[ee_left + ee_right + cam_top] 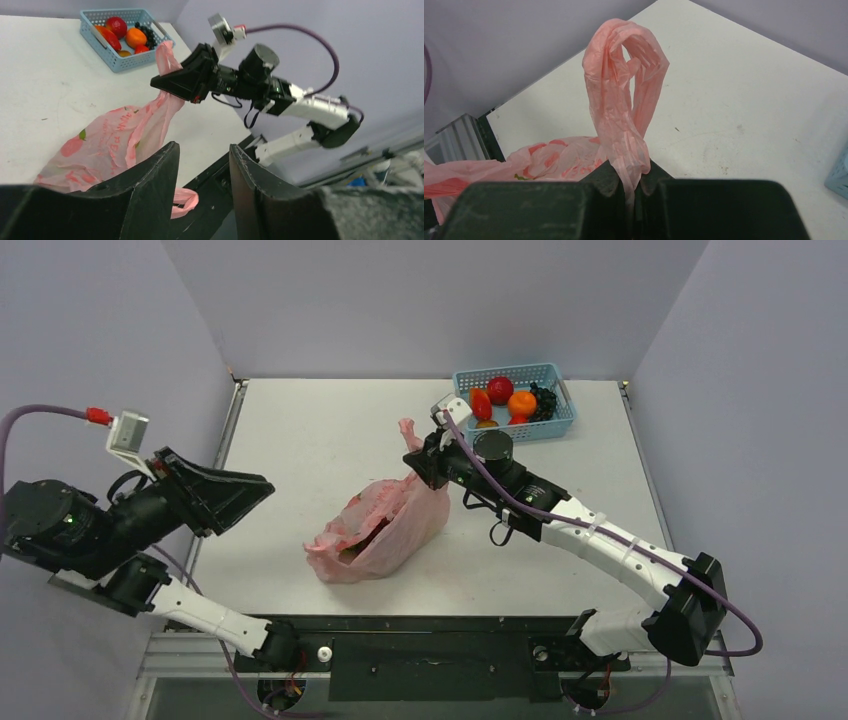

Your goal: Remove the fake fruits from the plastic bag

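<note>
The pink plastic bag [385,530] lies slumped in the middle of the table, its mouth facing left and front. My right gripper [428,462] is shut on one loop handle [409,430], which it holds up above the bag. In the right wrist view the handle [624,75] stands up from the closed gripper [629,172]. My left gripper [255,490] is open and empty, off to the left of the bag and above the table. In the left wrist view its gripper [202,147] frames the bag [110,135] and the second handle [186,200]. The fake fruits in the bag are mostly hidden by the plastic.
A light blue mesh basket [556,427] stands at the back right, also in the left wrist view [92,31]. It holds a round red fruit [500,389], a round orange fruit [521,403], a dark grape bunch [543,402] and other red pieces. Grey walls close in on three sides.
</note>
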`<state>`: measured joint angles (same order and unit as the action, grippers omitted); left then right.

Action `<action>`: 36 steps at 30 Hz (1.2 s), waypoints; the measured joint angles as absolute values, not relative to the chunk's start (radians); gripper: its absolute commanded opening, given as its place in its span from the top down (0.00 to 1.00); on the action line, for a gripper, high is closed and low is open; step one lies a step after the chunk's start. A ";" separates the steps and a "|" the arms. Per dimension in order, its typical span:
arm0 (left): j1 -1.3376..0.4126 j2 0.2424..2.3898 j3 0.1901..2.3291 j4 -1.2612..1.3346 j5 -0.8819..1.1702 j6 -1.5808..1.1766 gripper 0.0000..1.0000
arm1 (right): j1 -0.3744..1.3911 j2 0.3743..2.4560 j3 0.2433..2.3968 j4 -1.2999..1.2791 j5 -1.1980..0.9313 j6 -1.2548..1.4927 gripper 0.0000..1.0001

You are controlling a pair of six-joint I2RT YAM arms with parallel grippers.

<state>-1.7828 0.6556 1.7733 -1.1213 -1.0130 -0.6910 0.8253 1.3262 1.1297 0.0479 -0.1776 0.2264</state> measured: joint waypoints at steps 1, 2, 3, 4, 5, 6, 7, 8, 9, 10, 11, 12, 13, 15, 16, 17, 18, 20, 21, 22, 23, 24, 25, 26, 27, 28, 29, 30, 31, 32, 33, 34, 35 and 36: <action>-1.875 0.683 1.794 -1.154 -1.076 -0.682 0.60 | 0.825 1.327 1.130 0.045 -0.191 0.220 1.00; -1.936 0.696 1.801 -1.176 -1.110 -0.672 0.56 | 0.825 1.326 1.130 0.041 -0.204 0.214 1.00; -2.001 0.705 1.802 -1.198 -1.159 -0.661 0.54 | 0.825 1.327 1.130 0.038 -0.216 0.208 1.00; -2.051 0.712 1.798 -1.215 -1.210 -0.647 0.51 | 0.825 1.327 1.131 0.033 -0.226 0.201 1.00; -2.090 0.714 1.785 -1.221 -1.265 -0.634 0.50 | 0.825 1.327 1.132 0.027 -0.235 0.193 1.00; -2.115 0.712 1.757 -1.211 -1.321 -0.614 0.47 | 0.825 1.327 1.132 0.025 -0.239 0.190 1.00; -2.130 0.701 1.708 -1.171 -1.371 -0.567 0.47 | 0.825 1.327 1.134 0.022 -0.244 0.186 1.00; -2.138 0.689 1.652 -1.111 -1.408 -0.508 0.50 | 0.825 1.327 1.134 0.020 -0.245 0.183 1.00; -2.144 0.659 1.547 -0.958 -1.443 -0.385 0.52 | 0.825 1.327 1.135 0.020 -0.246 0.179 1.00; -2.148 0.634 1.431 -0.767 -1.472 -0.228 0.52 | 0.825 1.327 1.136 0.019 -0.246 0.177 1.00; -2.150 0.615 1.320 -0.564 -1.492 -0.063 0.49 | 0.825 1.327 1.137 0.017 -0.246 0.176 1.00; -2.149 0.613 1.226 -0.368 -1.504 0.090 0.48 | 0.825 1.327 1.139 0.015 -0.246 0.175 1.00; -2.143 0.635 1.145 -0.182 -1.520 0.244 0.46 | 0.825 1.327 1.139 0.014 -0.246 0.175 1.00; -2.108 0.683 1.125 -0.099 -1.527 0.314 0.42 | 0.824 1.328 1.139 0.013 -0.247 0.176 1.00; -2.058 0.719 1.133 -0.079 -1.528 0.325 0.41 | 0.824 1.330 1.139 0.014 -0.247 0.176 1.00; -2.009 0.746 1.143 -0.076 -1.534 0.319 0.40 | 0.824 1.332 1.139 0.014 -0.247 0.178 1.00; -1.949 0.780 1.164 -0.094 -1.533 0.303 0.39 | 0.824 1.335 1.139 0.014 -0.247 0.179 1.00; -1.843 0.835 1.208 -0.152 -1.516 0.245 0.40 | 0.824 1.338 1.139 0.014 -0.247 0.184 1.00; -1.791 0.857 1.232 -0.191 -1.491 0.203 0.41 | 0.824 1.338 1.139 0.014 -0.247 0.187 1.00; -1.746 0.872 1.251 -0.232 -1.460 0.157 0.42 | 0.824 1.338 1.139 0.014 -0.246 0.190 1.00; -1.675 0.896 1.283 -0.294 -1.402 0.104 0.43 | 0.824 1.338 1.139 0.014 -0.246 0.191 1.00; -1.595 0.920 1.320 -0.353 -1.348 0.046 0.43 | 0.824 1.338 1.139 0.014 -0.246 0.191 1.00; -1.513 0.946 1.354 -0.404 -1.286 -0.003 0.44 | 0.824 1.338 1.138 0.014 -0.246 0.191 1.00; -1.426 0.970 1.384 -0.451 -1.212 -0.052 0.44 | 0.824 1.338 1.137 0.014 -0.245 0.192 1.00; -1.341 0.984 1.403 -0.488 -1.139 -0.093 0.44 | 0.823 1.338 1.136 0.014 -0.245 0.192 1.00; -1.284 0.994 1.407 -0.511 -1.076 -0.122 0.43 | 0.823 1.338 1.135 0.014 -0.245 0.192 1.00; -1.204 0.998 1.408 -0.541 -0.990 -0.153 0.43 | 0.820 1.338 1.134 0.013 -0.245 0.192 1.00; -1.127 1.001 1.405 -0.570 -0.902 -0.182 0.44 | 0.818 1.338 1.134 0.013 -0.245 0.192 1.00; -1.052 1.000 1.403 -0.593 -0.814 -0.204 0.44 | 0.815 1.338 1.133 0.013 -0.247 0.192 1.00; -0.968 1.000 1.403 -0.614 -0.716 -0.224 0.44 | 0.812 1.338 1.133 0.013 -0.250 0.192 1.00; -0.881 0.998 1.403 -0.630 -0.604 -0.238 0.45 | 0.810 1.338 1.133 0.013 -0.253 0.192 1.00; -0.776 0.997 1.403 -0.646 -0.470 -0.255 0.46 | 0.806 1.338 1.133 0.013 -0.259 0.191 1.00; -0.689 0.997 1.403 -0.656 -0.349 -0.264 0.47 | 0.804 1.338 1.133 0.013 -0.266 0.191 1.00; -0.598 1.002 1.402 -0.667 -0.233 -0.271 0.49 | 0.802 1.338 1.133 0.012 -0.275 0.191 1.00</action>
